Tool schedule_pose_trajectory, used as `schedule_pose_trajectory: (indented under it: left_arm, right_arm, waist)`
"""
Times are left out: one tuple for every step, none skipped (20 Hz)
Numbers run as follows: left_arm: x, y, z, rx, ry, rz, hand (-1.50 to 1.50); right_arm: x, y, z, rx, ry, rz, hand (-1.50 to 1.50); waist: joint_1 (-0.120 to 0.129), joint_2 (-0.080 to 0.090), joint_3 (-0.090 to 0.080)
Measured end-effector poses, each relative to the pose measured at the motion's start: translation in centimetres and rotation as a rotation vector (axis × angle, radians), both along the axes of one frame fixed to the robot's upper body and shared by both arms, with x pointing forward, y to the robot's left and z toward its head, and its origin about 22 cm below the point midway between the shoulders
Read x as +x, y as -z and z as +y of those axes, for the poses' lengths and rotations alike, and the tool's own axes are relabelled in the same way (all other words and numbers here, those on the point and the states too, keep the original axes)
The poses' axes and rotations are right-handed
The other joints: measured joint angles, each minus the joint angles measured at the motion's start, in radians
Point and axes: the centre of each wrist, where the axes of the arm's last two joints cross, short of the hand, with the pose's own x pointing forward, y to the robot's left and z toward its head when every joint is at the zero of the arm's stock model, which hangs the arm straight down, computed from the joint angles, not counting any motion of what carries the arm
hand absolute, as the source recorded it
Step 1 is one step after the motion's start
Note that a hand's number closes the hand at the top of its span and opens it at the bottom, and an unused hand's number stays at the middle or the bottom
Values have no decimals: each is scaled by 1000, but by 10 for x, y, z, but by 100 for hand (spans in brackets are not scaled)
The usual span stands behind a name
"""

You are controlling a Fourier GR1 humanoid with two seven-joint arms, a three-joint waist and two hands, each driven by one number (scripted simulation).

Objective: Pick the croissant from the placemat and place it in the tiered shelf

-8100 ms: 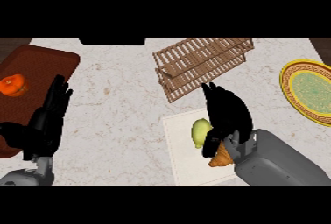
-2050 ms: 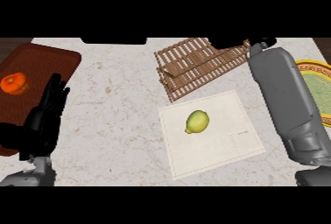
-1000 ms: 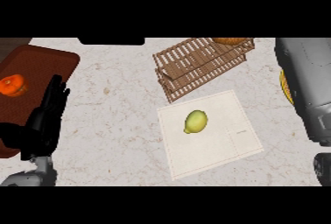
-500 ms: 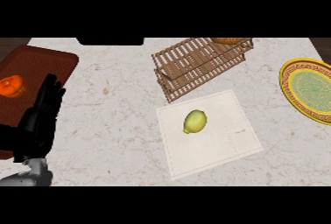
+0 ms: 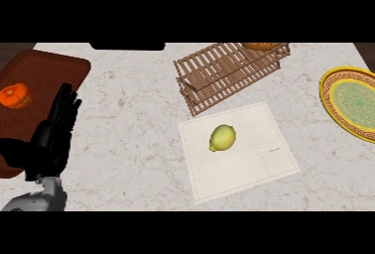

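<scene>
My right arm has cleared out of the head view. 2 seconds ago it stretched across the far right of the tabletop [image 5: 124, 124] toward the tiered shelf [image 5: 227, 74]; now neither it nor its hand shows anywhere. What it left behind is a brown, rounded shape at the shelf's far upper corner, which I take to be the croissant [image 5: 264, 46], though only its lower edge shows. The placemat [image 5: 249, 168] now carries just 1 thing, a yellow-green fruit [image 5: 222, 137]. I judge the placing done and nothing left to carry.

My left hand [image 5: 55, 129] rests at the view's left edge, fingers straight and lying together, holding nothing, beside the brown tray [image 5: 44, 69] with its orange fruit [image 5: 15, 95]. The patterned plate [image 5: 327, 99] on the right, which my arm covered a moment ago, is back in sight.

As for writing, I find only a small stitched tag [image 5: 273, 150] on the placemat, and nothing on it is readable. No brands show.
</scene>
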Motion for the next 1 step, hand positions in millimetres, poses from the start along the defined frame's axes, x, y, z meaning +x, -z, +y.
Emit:
schedule_pose_trajectory:
  left_arm:
    - [1,3,-2,1,0,2,0]
  right_arm:
    - [-4,0,-7,2,-4,-1,-150]
  waist:
    - [1,1,0]
